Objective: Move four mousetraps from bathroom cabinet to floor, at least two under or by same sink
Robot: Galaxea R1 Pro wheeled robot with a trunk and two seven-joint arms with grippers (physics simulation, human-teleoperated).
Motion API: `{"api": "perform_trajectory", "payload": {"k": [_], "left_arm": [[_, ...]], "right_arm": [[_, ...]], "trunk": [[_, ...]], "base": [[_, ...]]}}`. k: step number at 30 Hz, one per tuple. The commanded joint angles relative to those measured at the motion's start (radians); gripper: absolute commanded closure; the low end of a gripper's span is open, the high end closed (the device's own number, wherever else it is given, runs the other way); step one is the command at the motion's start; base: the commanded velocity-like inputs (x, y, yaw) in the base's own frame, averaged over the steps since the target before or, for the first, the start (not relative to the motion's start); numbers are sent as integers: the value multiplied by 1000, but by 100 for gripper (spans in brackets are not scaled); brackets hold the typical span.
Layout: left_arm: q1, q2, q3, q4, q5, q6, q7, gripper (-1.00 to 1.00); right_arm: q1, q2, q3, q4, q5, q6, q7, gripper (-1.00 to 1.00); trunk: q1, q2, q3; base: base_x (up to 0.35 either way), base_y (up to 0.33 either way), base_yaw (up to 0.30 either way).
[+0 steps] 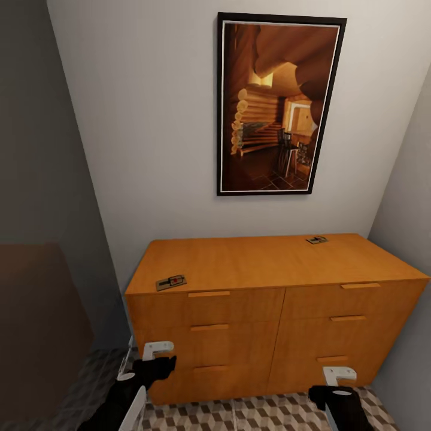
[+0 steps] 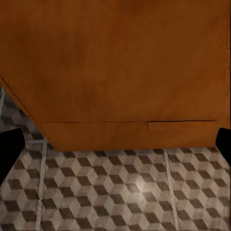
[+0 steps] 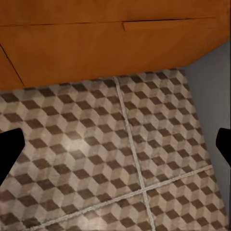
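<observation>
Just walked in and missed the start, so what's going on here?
The robot faces the orange-brown cabinet under a framed picture. Two mousetraps lie on its top: one near the front left corner, one toward the back right. Neither is being handled yet. The left gripper and right gripper hang low and open in front of the drawers, above the cube-patterned floor.

Wide orange-brown wooden cabinet [image 1: 272,281] with slim bar handles standing on cube-patterned brown, beige and white floor tiles [image 1: 263,416], bearing two small flat brown mousetraps well apart on its flat top: one [image 1: 171,282] at the front left edge, one [image 1: 316,240] toward the back right.
</observation>
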Motion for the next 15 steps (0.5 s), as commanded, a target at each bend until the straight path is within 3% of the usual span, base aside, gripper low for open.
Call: {"api": "perform_trajectory", "payload": {"k": [1,15], "left_arm": [[-1,0,-2,-30,11,19,9,-100],[-1,-4,-2,-372,10,215,11,-100]], "right_arm": [[0,0,-2,-35,6,26,1,-100],[-1,0,-7,-422,5,285,1,-100]], "trunk": [[0,-1,-1],[0,-1,-1]], "base": [[0,0,0],[0,0,0]]}}
